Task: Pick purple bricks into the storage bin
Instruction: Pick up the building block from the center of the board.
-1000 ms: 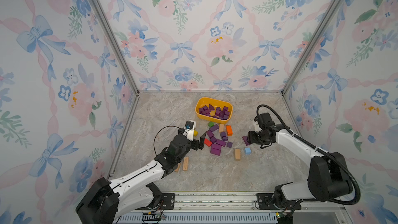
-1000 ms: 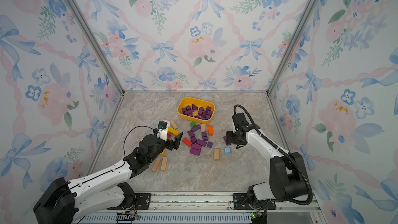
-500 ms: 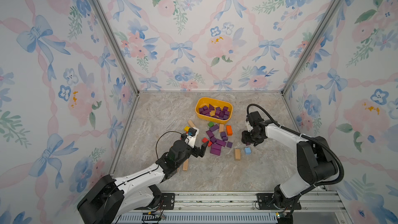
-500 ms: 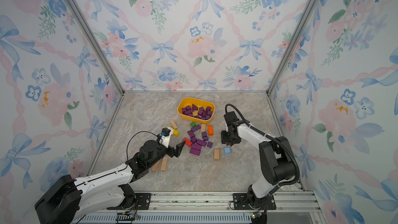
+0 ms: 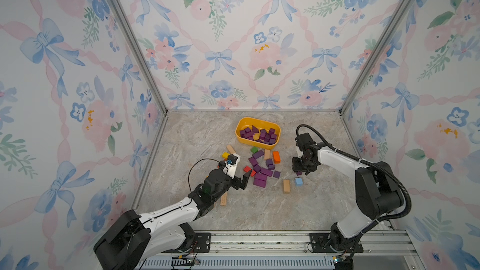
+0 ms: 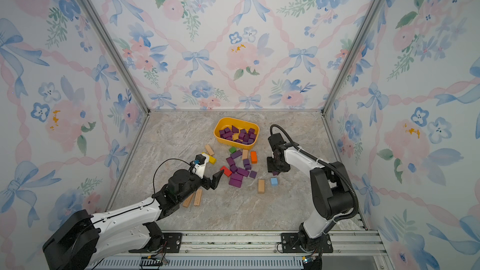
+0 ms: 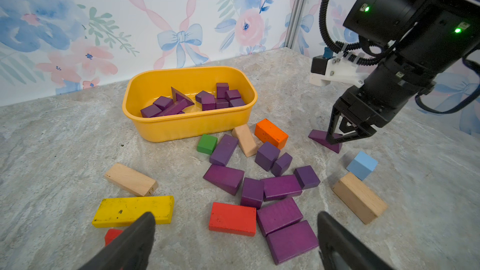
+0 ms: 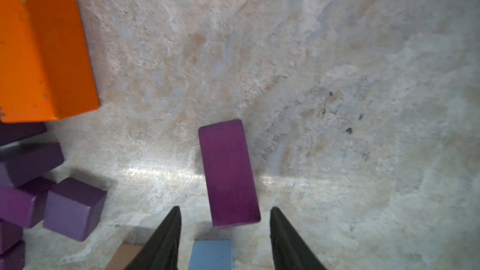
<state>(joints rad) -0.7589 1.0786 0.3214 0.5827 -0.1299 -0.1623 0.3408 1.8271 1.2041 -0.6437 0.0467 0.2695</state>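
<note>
My right fingers [image 8: 168,235] stand apart, astride a purple brick [image 8: 228,175] on the bench [image 8: 337,100]. My left fingers [image 7: 135,240] gape wide, empty.

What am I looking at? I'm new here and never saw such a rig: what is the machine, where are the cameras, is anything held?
These are two white-and-black robot arms, each ending in a two-fingered gripper. Two pictures look down from one overhead camera pair; the other two come from a camera on each wrist. On the grey stone-patterned tabletop stands a shallow yellow plastic tub holding dark purple wooden bricks. More purple bricks lie loose near it, mixed with red, orange, yellow, green and blue painted blocks and plain tan bars. The left gripper is open and empty. The right gripper is open, its jaws straddling one purple wedge, not yet gripping it.
</note>
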